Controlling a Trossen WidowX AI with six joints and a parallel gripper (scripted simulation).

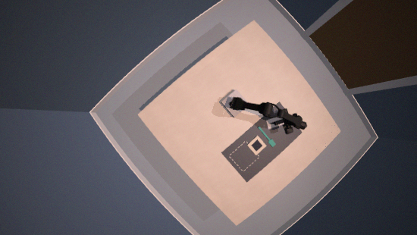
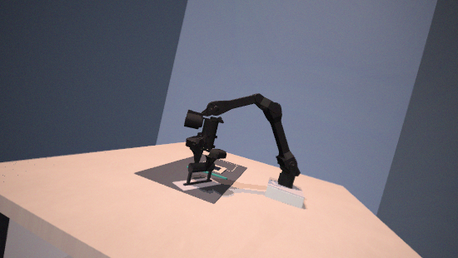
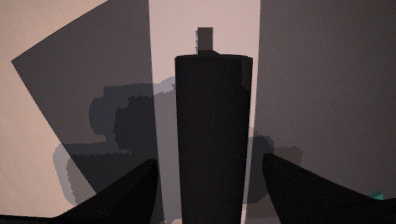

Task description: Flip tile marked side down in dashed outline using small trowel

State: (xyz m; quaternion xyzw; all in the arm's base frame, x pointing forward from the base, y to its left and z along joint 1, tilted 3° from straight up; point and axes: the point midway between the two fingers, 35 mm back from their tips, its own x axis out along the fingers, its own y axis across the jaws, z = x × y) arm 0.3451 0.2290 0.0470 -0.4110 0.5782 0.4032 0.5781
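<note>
Lengthwise, the trowel [image 1: 271, 124] [image 2: 200, 167] [image 3: 215, 130] runs up and down the wrist view.

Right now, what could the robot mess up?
The jaws stand open on either side of the handle of a black-handled pale trowel, so they might bump it crooked. Swinging sideways could knock the thin teal tool into the cream-and-dark square tile close beside it.

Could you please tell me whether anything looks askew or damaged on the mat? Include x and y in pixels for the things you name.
Nothing stands out: the tile [image 1: 257, 145] [image 2: 221, 170] and green tool [image 1: 267, 136] [image 2: 221, 176] [image 3: 377, 195] lie flat on the mat [image 1: 246, 174] [image 2: 158, 171] [image 3: 60, 65], with no visible damage.
</note>
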